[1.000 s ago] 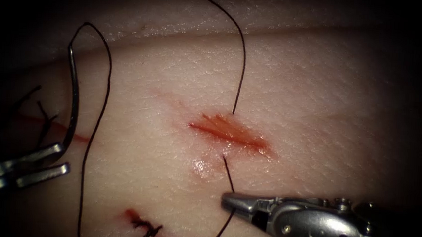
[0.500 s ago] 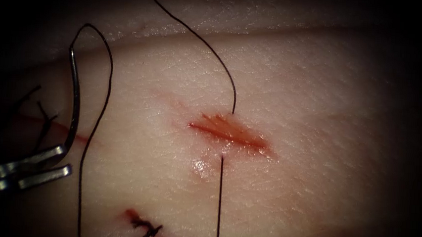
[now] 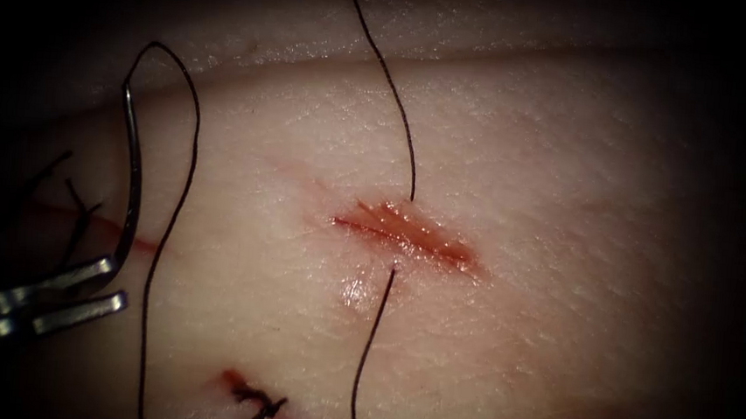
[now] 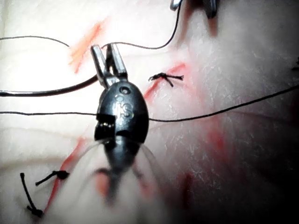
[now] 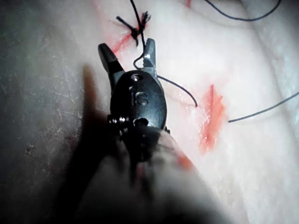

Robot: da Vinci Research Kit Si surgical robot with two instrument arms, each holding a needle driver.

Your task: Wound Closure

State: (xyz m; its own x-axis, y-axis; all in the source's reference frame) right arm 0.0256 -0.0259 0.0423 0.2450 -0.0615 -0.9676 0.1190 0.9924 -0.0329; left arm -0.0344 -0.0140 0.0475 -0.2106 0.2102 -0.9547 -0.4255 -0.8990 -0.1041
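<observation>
1. Nearest the endoscope, the right arm's dark metal needle driver (image 5: 127,46) has its jaws spread in a wide V. The thin black suture thread (image 3: 372,341) runs slack past one jaw tip, and I judge that nothing is clamped.
2. Just left of that thread, a small black knotted stitch (image 3: 259,403) sits on a short red-stained cut. That part of the job looks finished.
3. The thread rises in a loose curve to the near edge of the open red slit-shaped cut (image 3: 406,234) and goes into the pale pink pork-belly tissue (image 3: 566,205) there.
4. It comes out again at the cut's far edge, so one pass lies under both edges. No knot sits over this cut and its edges still gape, so tying and trimming are left to do.
5. Well to the left of the cut, the left arm's silver needle driver (image 3: 114,281) has its jaws drawn to a narrow gap on the curved steel needle (image 3: 132,175), near one end. The needle is wholly out of the tissue and arcs away from the jaws.
6. Beside it lie short black cut thread ends (image 3: 75,206).
7. Farthest off, the thread loops from the needle's other end and another strand climbs out of view.
</observation>
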